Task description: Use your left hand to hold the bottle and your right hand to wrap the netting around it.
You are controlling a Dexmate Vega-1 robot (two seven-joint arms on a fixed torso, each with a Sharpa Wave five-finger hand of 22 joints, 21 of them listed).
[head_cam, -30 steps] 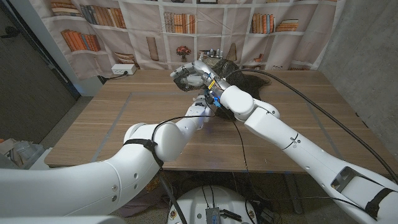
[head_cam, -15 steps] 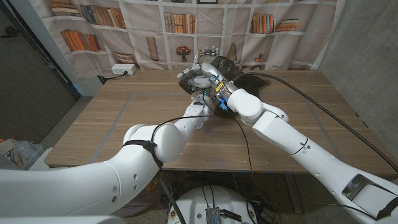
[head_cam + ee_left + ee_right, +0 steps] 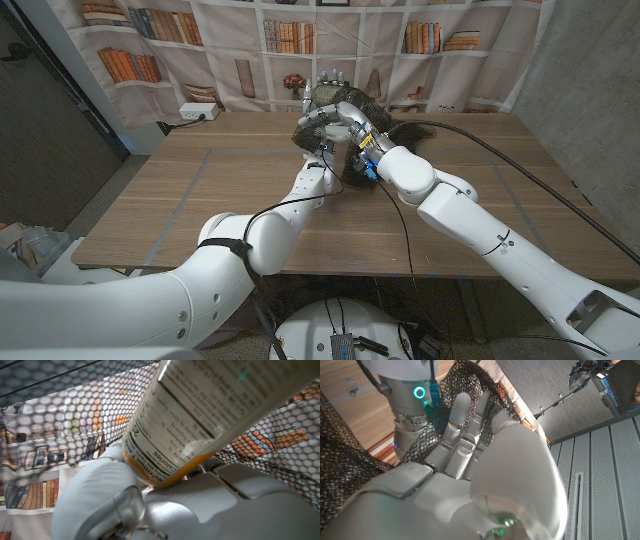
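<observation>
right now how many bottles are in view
1. The bottle is gripped by the left hand above the table's far side, with black netting draped over it; the right hand holds the netting. The netting could hide something more.
</observation>
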